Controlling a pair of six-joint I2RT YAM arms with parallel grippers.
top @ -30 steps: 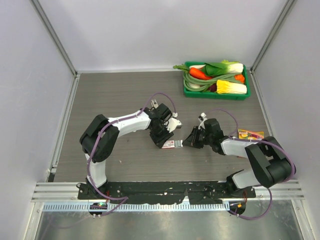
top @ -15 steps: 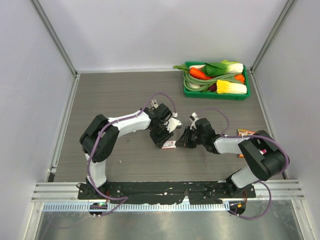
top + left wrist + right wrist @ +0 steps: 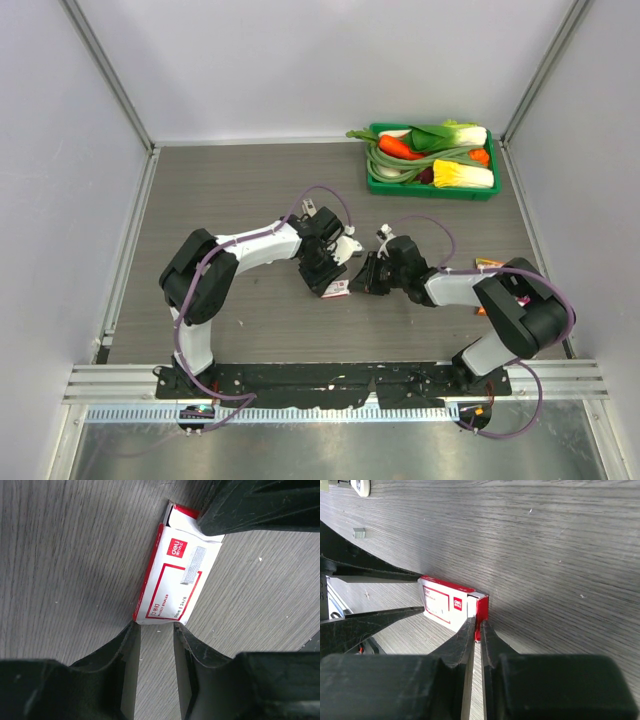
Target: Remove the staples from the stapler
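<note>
Well, stapler (image 3: 362, 485) barely shows: just a whitish round end at the top-left corner of the rt wrist view. It lies on the table (image 3: 545, 540) far past the staple box (image 3: 440, 605), rest cut off. A bit nearer lies a tiny grey strip that looks like the staples (image 3: 358, 532). It's apart from the stapler & too small to be sure. In the top view I can't tell where they are.

The staple box sits mid-table, small & flat, white w/ red edges & a pic of staples on top. L gripper (image 3: 154, 628) has its two black fingers apart, one on each side of one end of the box, squeezing it. Rt gripper (image 3: 477, 628) is at the other end, fingers almost together, nipping the red end flap.

Table is grey wood-look. Back rt corner: green tray (image 3: 420, 193) full of toy veg, e.g. yellow corn (image 3: 463, 175), orange carrot (image 3: 400, 148). Small orange-yellow thing (image 3: 492, 265) lies by the rt arm, well apart from the box; can't tell what it is.
</note>
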